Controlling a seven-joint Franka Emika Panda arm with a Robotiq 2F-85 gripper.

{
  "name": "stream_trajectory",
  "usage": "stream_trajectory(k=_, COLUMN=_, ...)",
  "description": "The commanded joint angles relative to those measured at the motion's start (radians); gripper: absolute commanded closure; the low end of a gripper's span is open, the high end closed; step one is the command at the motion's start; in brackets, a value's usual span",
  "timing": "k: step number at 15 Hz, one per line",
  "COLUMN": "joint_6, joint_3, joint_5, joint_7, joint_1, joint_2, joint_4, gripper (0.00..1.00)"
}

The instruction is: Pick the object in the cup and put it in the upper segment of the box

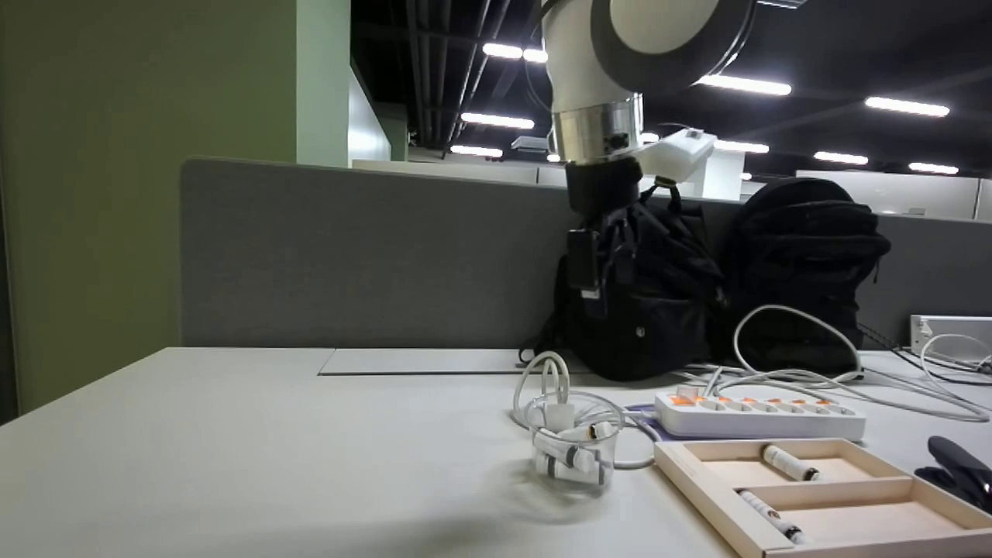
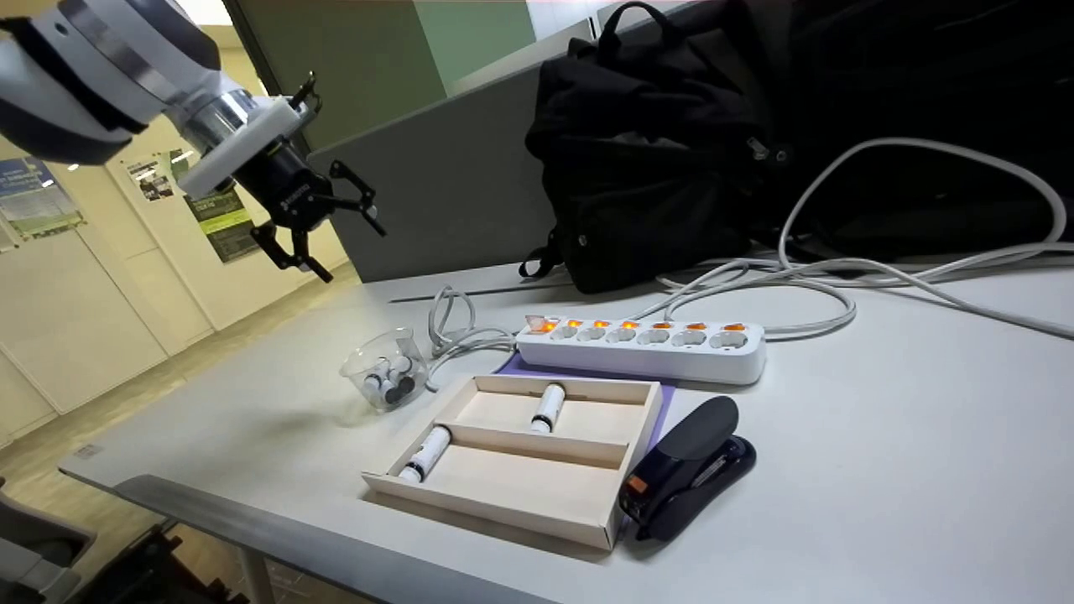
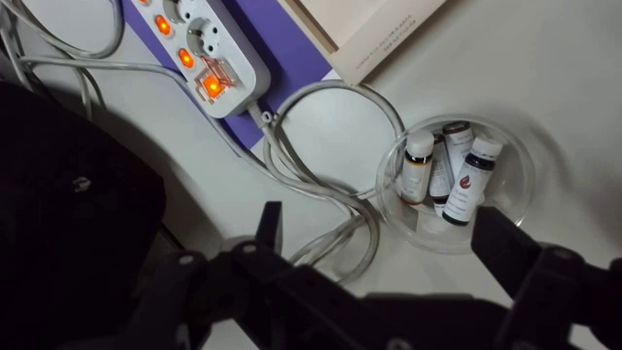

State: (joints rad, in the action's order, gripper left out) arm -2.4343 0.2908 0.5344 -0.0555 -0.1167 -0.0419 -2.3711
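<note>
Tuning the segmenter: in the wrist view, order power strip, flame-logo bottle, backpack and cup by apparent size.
Largest to smallest:
1. Backpack, cut off by the frame
2. Cup
3. Power strip, also cut off
4. Flame-logo bottle

A white-capped vial in the clear cup bears a red flame-shaped logo and lettering — seemingly "LAND" in part. Print on the wooden tray and wall posters — too blurred to read.

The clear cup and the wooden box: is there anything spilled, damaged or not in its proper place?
Nothing stands out. The clear cup stands upright with small bottles jumbled inside; in the wooden box, two more bottles lie apart on their sides. I see no spill or damage.
</note>
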Motion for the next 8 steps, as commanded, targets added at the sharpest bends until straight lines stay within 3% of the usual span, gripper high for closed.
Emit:
stream_trajectory(k=1, joint_6=0.022, joint_3=-0.05, joint_5=0.079, joint_7=-0.116, joint_1=-0.066, joint_2=-0.171, joint_4=0.125, gripper=0.0)
stream_trajectory(k=2, joint_6=0.035, joint_3=-0.069, joint_5=0.107, joint_7=-0.177, joint_1=-0.089, joint_2=-0.202, joint_4=0.141, gripper=0.0)
stream_trajectory(k=3, joint_6=0.0, joint_3=-0.067, joint_5=0.047, joint_7=-0.073, joint_1=-0.079, joint_2=-0.13, joint_4=0.079, gripper=0.0)
stream_trajectory(k=8, joint_6=-0.008, joint_3=-0.084, joint_5=0.047, joint_7=-0.072, joint_1=-0.095, joint_2=-0.154, joint_4=0.089, gripper=0.0)
